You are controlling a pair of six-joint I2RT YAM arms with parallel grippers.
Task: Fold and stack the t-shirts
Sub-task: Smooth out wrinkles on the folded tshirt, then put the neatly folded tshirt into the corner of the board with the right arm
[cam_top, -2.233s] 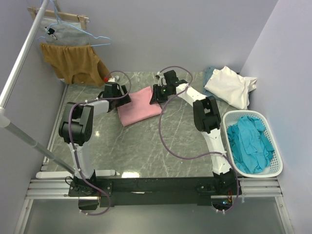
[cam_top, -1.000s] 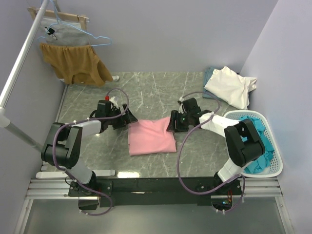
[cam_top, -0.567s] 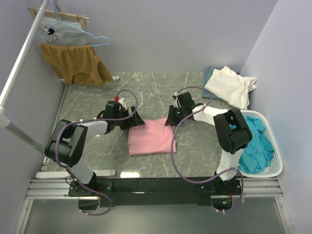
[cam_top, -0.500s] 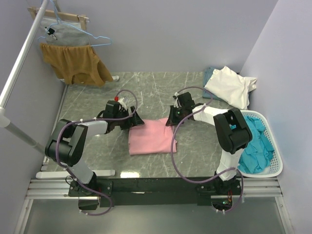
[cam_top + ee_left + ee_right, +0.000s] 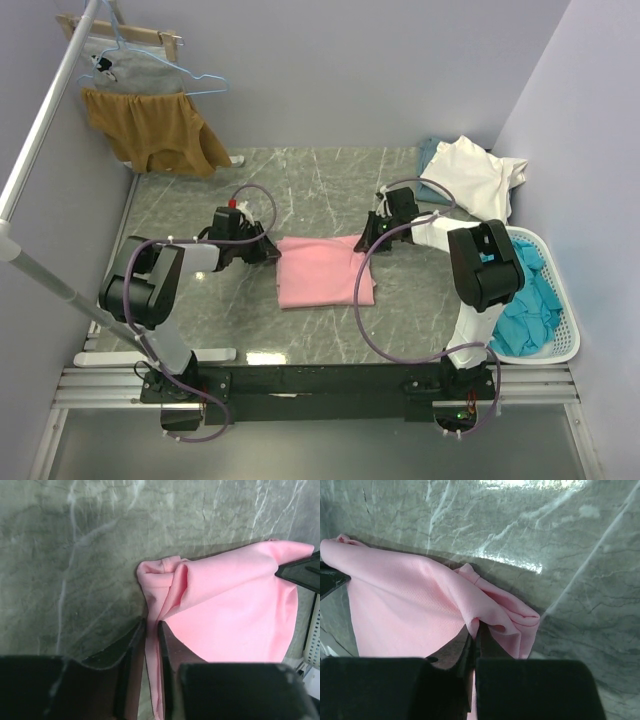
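We are gripping the pink t-shirt point(image 5: 322, 272) at its two far corners while it is lying flat near the middle of the table point(image 5: 300, 190), folded into a rough rectangle. Our left claw point(image 5: 268, 250) is sitting low at the far left corner. In the left wrist view its fingers point(image 5: 129, 647) are standing only narrowly apart, with a bunched strip of pink hem running between them, so it is clamping the cloth. Our right claw point(image 5: 372, 238) is sitting at the far right corner, and the right wrist view is showing its jaws pressed together on a raised fold of the same shirt.

At the far right corner of the table, the cream-white t-shirt point(image 5: 470, 175) is resting on the grey-blue t-shirt point(image 5: 430, 152). The teal t-shirts point(image 5: 510, 290) are lying crumpled in the white basket point(image 5: 574, 340) at the right edge. A mustard-brown garment point(image 5: 150, 130) and a grey garment point(image 5: 135, 62) are hanging at the far left.
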